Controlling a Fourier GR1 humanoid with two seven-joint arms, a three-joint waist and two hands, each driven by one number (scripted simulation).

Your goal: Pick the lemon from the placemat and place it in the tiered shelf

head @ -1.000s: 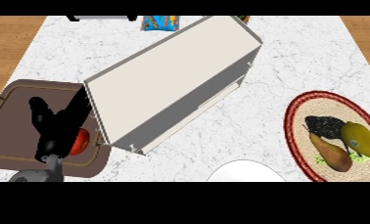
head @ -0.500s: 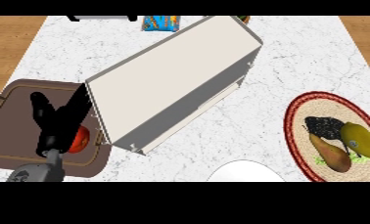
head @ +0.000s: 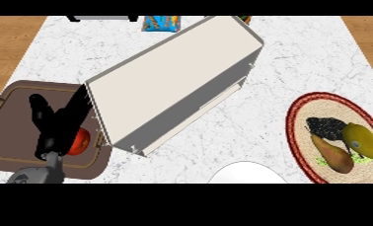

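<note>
The lemon (head: 358,139) on the placemat (head: 295,121), likely light, stiff and waxy, wants holding round its middle; the left hand (head: 56,130) has its fingers (head: 38,106) spread.

Yellow lemon (head: 358,137) on round red-rimmed placemat (head: 320,105), right edge; cream tiered shelf (head: 171,79) mid-counter, set diagonally.

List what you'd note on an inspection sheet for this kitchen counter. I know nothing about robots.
Surface: white marble counter, with wood showing at both sides.
Job's things: white tiered shelf set diagonally in the middle; yellow lemon on the round red-rimmed placemat at the right.
Clutter: pear and dark lump beside the lemon; red fruit on a brown tray; white dish; blue packet.
Hands: left hand open over the red fruit; right hand not in view.
Cables: nothing seen.
Surroundings: dark object at the far edge.
</note>
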